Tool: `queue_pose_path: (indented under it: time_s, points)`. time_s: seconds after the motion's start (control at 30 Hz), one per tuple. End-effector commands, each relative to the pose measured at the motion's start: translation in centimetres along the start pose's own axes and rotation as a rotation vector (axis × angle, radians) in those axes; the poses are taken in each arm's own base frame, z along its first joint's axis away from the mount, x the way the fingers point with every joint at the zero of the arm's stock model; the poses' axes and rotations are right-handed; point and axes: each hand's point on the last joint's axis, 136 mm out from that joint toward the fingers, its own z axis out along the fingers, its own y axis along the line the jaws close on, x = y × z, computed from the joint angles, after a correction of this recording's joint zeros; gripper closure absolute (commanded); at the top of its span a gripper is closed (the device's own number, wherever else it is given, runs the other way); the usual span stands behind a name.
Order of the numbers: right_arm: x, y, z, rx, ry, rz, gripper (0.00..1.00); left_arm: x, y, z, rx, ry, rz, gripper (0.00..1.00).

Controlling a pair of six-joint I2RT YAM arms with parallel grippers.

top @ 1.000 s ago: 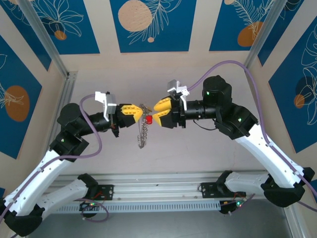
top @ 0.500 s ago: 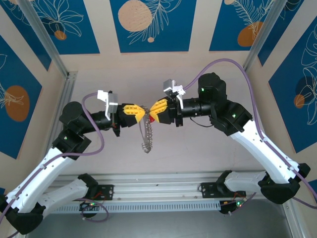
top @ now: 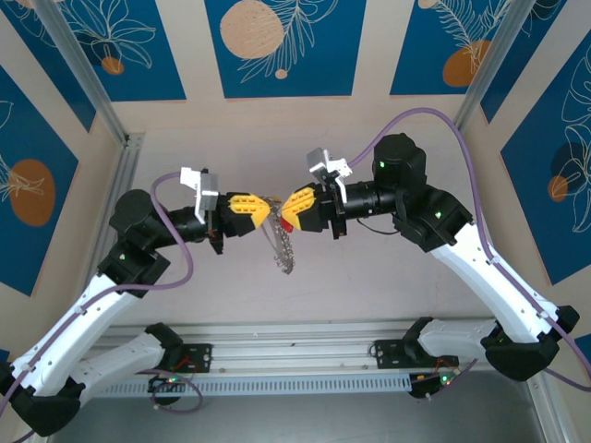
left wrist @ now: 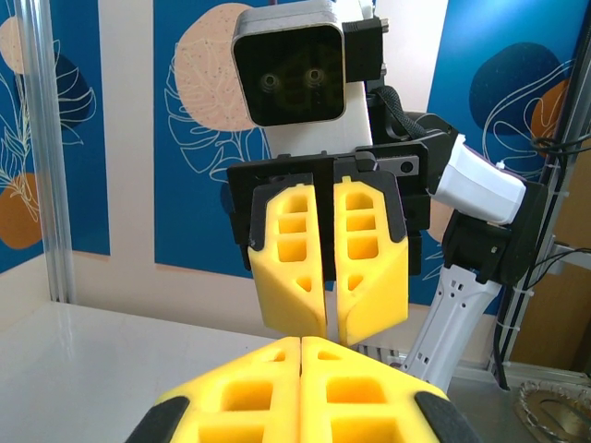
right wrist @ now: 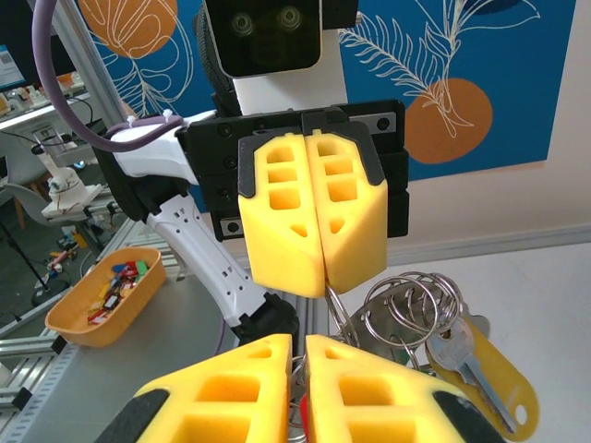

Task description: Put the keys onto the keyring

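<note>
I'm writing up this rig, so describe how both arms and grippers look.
The left arm and right arm are white with black joints, each with a purple cable. The left gripper and right gripper have blocky yellow fingers with cut-out pockets on black mounts.

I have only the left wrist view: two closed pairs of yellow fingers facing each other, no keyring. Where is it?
Observer: In the top view the keyring dangles from where the left gripper and right gripper meet.
Operator: Which one holds it?
Observer: The right wrist view shows the left gripper's fingers shut on one wire loop.
Operator: And the other gripper?
Observer: There, a red key peeks between its own fingertips, apparently pinched.
</note>
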Motion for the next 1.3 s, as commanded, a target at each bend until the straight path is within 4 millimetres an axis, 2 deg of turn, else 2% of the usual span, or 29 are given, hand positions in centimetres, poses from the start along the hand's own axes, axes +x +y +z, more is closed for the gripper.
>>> queue_pose_path:
  time_s: [0.0, 0.23, 0.6, 0.8, 1.1, 1.27]
  points:
    - [-0.3, 0.1, -0.1, -0.009, -0.008, 0.005, 0.88, -1.8, -1.2, -0.1, 0.044, -0.049, 0.043, 1.0]
    - [-0.3, -0.4, 0.3, -0.008, -0.005, 0.008, 0.93, -1.7, -1.4, -0.1, 0.06, -0.047, 0.039, 1.0]
    - [0.3, 0.1, 0.8, -0.067, 0.011, 0.018, 0.93, -1.8, -1.4, 0.0, 0.066, -0.054, 0.035, 1.0]
    - [0.2, -0.4, 1.0, -0.05, 0.007, 0.014, 0.93, -2.0, -1.5, 0.1, 0.073, -0.062, 0.033, 1.0]
    - [0.2, -0.4, 1.4, -0.073, 0.0, 0.003, 1.0, -1.8, -1.5, 0.1, 0.075, -0.063, 0.027, 1.0]
    - [0.3, -0.1, 1.6, -0.091, 0.005, -0.006, 1.0, -1.8, -1.4, 0.1, 0.07, -0.065, 0.029, 1.0]
